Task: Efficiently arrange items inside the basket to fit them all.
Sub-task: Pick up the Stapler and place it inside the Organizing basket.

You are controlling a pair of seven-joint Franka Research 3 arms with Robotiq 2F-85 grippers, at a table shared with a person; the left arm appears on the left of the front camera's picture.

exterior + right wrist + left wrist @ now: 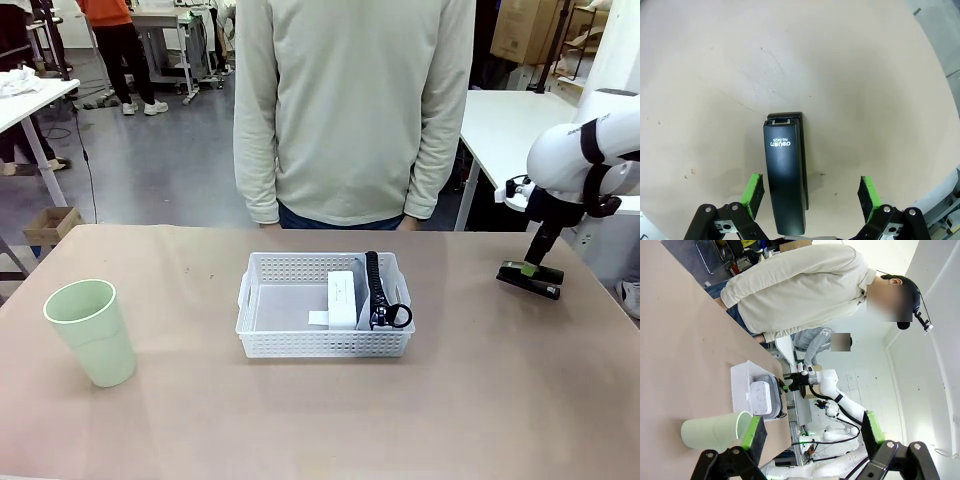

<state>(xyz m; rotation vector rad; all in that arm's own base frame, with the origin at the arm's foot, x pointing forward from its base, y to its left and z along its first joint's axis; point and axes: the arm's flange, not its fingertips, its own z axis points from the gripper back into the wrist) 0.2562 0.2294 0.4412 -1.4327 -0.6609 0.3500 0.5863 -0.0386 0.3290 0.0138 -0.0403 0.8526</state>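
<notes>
Now the right gripper (534, 270) is straddling the small black stapler, well to the right of the shallow white perforated plastic basket (320, 346).
Its jaws are standing wide and gripping nothing; the stapler is lying flat between the green pads, nearer one of them. The pick-up seems to be starting: next comes centring, closing, then carrying the stapler into the basket's bare left half. A white rectangular box (342, 298) and grey zippered pouch (375, 288) are sitting at the basket's right end; a pale green cup (90, 331) is waiting well left of the basket.
</notes>
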